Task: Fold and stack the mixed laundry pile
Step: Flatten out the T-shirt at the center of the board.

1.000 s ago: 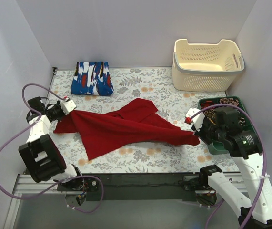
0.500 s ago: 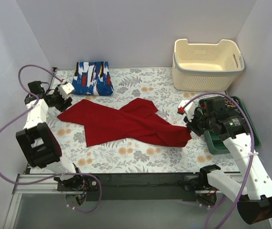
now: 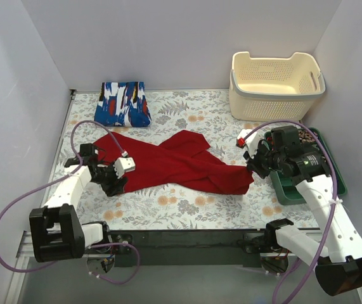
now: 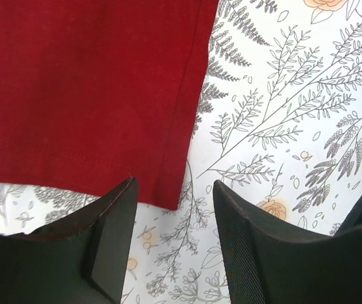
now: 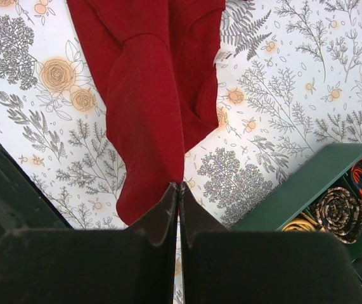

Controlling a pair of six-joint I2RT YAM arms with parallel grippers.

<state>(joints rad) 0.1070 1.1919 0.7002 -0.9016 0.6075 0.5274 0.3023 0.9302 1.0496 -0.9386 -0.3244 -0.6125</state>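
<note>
Since our left gripper (image 4: pixel 171 190) now hovers half-open at the deep red garment's (image 3: pixel 168 161) hem, corner dropped, we expect a regrip while the right gripper (image 5: pixel 179 187) clamps its end.

- My left gripper (image 4: pixel 174 185) has its jaws apart, pinching nothing.
- Red garment (image 4: pixel 79 95) fills the top left, hemmed corner right at the gap.
- Floral table cover (image 4: pixel 295 114) elsewhere.

Bright, even, diffuse light throughout; shadows faint, soft-edged. Wrist views: dark fingers (image 4: pixel 108 253) at lower frame slightly blurred, table (image 4: pixel 282 114) print sharp.
</note>
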